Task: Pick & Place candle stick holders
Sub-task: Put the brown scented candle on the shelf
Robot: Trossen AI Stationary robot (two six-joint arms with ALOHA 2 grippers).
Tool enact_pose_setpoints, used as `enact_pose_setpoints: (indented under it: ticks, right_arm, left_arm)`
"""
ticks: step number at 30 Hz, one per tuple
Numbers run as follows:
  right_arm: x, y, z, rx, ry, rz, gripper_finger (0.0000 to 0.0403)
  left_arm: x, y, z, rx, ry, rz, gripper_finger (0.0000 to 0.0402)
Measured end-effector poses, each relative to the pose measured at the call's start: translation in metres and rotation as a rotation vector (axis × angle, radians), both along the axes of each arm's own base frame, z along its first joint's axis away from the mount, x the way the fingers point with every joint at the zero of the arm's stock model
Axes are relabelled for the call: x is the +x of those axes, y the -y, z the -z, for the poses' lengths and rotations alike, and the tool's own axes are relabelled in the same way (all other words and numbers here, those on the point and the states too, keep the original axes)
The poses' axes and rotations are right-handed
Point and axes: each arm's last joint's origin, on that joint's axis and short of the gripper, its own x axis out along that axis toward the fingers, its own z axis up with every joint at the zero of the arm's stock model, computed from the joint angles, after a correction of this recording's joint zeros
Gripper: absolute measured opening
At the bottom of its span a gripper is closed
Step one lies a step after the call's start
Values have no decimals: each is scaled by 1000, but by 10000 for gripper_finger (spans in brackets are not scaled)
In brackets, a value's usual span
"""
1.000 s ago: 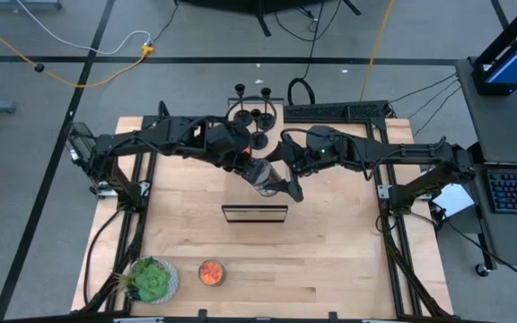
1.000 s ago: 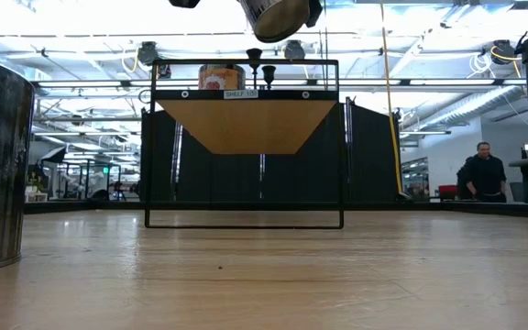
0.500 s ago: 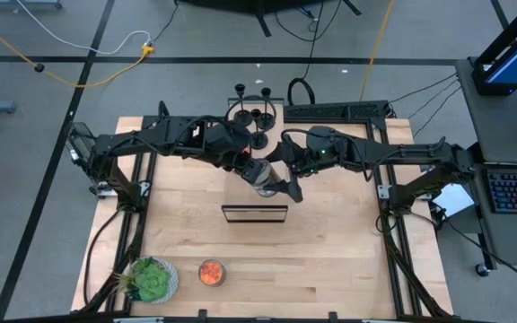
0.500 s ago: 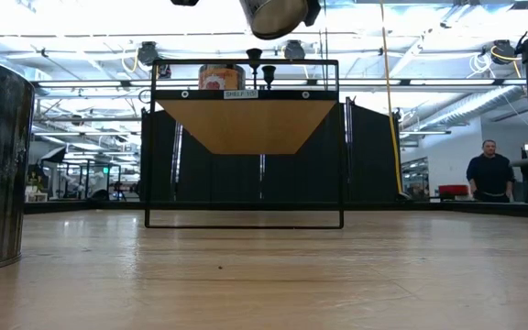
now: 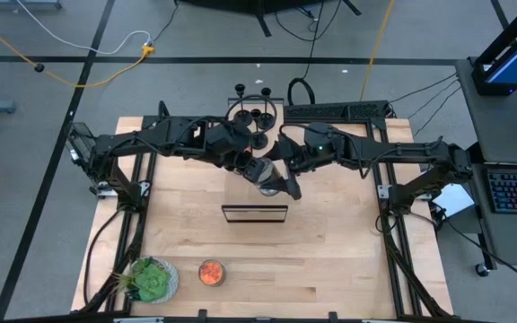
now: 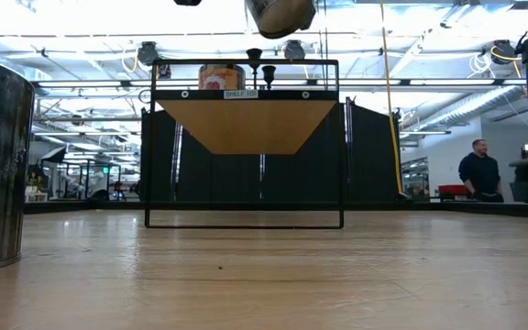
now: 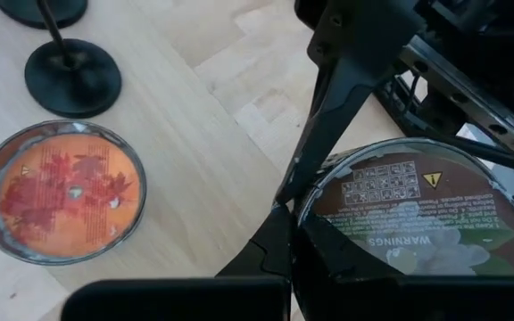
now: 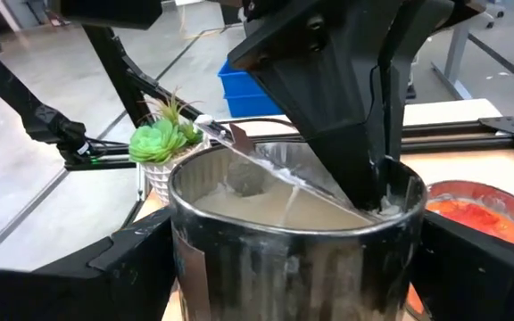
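Note:
Several black candle stick holders point(image 5: 254, 115) stand on their round bases at the table's far edge. Two bases point(image 7: 71, 76) show in the left wrist view and two cups point(image 6: 253, 57) in the low view. Neither gripper touches them. Both grippers meet over the table's middle at a silver candle tin point(image 5: 266, 177), held high above the shelf point(image 6: 246, 124). My left gripper point(image 5: 255, 169) comes from the left and my right gripper point(image 5: 283, 185) from the right. Both are shut on the tin. My left gripper meets the tin at its rim; one finger point(image 8: 368, 174) reaches down inside the rim near the wall point(image 8: 398, 201). The other finger's place is hidden by the gripper's body. The tin's labelled underside point(image 7: 400, 214) lies close before its wrist camera. My right gripper holds the tin's round wall point(image 8: 284, 267) between its two fingers, one on each side point(image 8: 145, 259). The fingers come from the table's right, slanting down. The tin is lifted clear of the shelf, its open top point(image 8: 275, 201) toward this wrist camera.
A black wire shelf with a wooden top point(image 5: 254, 213) stands mid-table under the arms, an orange candle tin point(image 7: 61, 192) on it. A potted succulent point(image 5: 151, 280) and another orange candle point(image 5: 211, 272) sit at the near left. A person point(image 6: 477, 170) stands far behind.
Both grippers have risen a little with the tin, which now shows higher in the low view. The person in the background has shifted about.

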Motion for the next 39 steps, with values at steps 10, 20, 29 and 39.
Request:
enact_pose_setpoints:
  ticks: [10, 20, 29, 39]
  right_arm:
    - [0, -1, 2, -5, -14, -6, 357]
    - [0, -1, 3, -13, -20, -8, 344]
    - [0, -1, 3, 3, -22, -3, 344]
    - [0, -1, 3, 7, -24, 0, 342]
  left_arm:
    - [3, 0, -2, 9, 33, 3, 0]
    - [4, 0, -3, 4, 50, 7, 0]
    - [4, 0, -3, -3, 46, 7, 0]
    - [4, 0, -3, -3, 43, 8, 12]
